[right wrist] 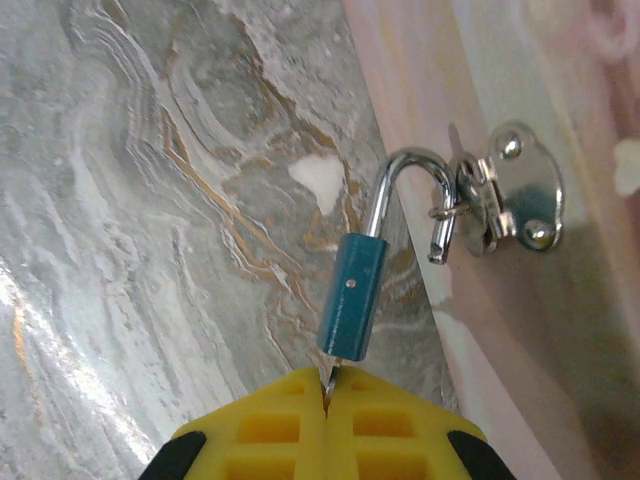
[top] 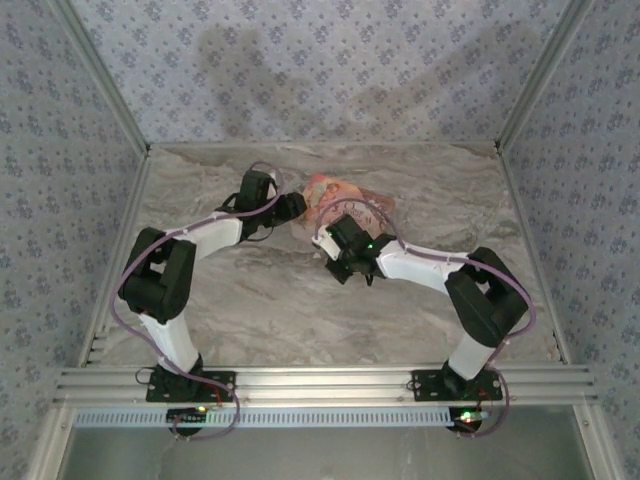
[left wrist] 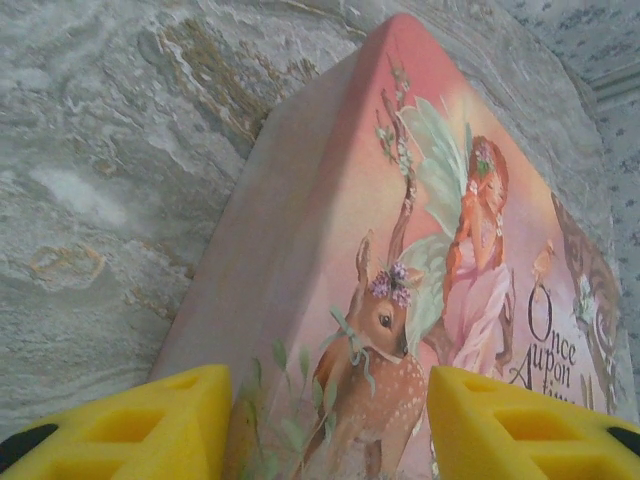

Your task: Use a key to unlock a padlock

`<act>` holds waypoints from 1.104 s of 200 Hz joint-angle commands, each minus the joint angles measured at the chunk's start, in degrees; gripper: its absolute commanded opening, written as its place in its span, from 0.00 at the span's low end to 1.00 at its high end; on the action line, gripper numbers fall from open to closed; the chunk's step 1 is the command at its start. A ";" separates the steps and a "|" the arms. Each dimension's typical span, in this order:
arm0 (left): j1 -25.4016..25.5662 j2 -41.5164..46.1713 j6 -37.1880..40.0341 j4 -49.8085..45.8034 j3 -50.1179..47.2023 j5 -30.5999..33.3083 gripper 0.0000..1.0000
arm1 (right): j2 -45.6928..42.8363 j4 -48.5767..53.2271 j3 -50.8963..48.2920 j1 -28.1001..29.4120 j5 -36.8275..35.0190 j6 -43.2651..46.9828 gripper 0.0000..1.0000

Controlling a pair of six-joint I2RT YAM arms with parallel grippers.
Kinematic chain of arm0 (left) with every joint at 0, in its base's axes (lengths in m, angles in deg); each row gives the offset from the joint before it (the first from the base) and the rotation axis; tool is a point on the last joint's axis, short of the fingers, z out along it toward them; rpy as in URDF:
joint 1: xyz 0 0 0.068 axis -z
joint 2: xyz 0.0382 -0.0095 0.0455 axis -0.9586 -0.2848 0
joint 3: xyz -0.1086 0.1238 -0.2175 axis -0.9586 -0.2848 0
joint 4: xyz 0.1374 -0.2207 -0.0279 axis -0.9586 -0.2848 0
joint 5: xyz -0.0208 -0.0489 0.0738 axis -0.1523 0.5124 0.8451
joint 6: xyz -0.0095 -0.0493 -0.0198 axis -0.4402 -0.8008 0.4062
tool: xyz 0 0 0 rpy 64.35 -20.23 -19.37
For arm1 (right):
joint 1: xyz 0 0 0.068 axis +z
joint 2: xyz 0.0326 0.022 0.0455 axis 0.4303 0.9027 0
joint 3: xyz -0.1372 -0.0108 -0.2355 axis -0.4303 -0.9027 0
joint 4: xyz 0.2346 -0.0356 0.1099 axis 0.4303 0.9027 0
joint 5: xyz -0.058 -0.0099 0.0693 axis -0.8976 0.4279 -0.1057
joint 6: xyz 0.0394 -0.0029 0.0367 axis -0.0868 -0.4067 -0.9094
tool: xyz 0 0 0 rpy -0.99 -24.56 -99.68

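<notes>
On the left, the left pincer (left wrist: 328, 405) sits well above the counter at the end of the pink storybook box (left wrist: 300, 210), its yellow fingers (left wrist: 170, 415) apart with the box's edge between them; whether they actually press on it I cannot tell. Its job in this step looks like bracing, so it should hold the box flat on the marble counter (left wrist: 100, 150) and not slide or lift it while the other arm works. Moving right, the teal padlock (right wrist: 352, 295) hangs just off the box's side wall, over the counter, with its shackle (right wrist: 405, 160) hooked through the loop of the chrome hasp (right wrist: 520, 190). The short leg of the shackle appears to end free, outside the body, which suggests the lock has released or is about to, though the angle leaves some doubt. Furthest right, the right pincer (right wrist: 325, 392) is pressed together on what I take to be the key (right wrist: 328, 376), a sliver of metal running into the underside of the lock. To finish well, turn about the key's own axis without levering sideways, since the lock hangs loosely on the hasp and will tend to swing. Once the shackle is plainly free, ease the body along the hook's curve rather than pulling straight against the loop.
</notes>
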 commanded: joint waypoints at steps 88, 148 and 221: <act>1.46 -0.37 -1.23 1.36 1.01 -2.52 0.53 | 0.36 -1.90 1.57 3.19 -1.19 8.09 0.00; 1.80 -0.54 -2.17 2.24 0.45 -3.13 0.51 | 2.63 -6.93 5.14 3.32 -0.92 11.85 0.00; -1.12 7.18 -1.52 1.61 -3.64 -0.65 0.56 | -4.57 -5.86 0.87 6.38 -2.94 9.69 0.00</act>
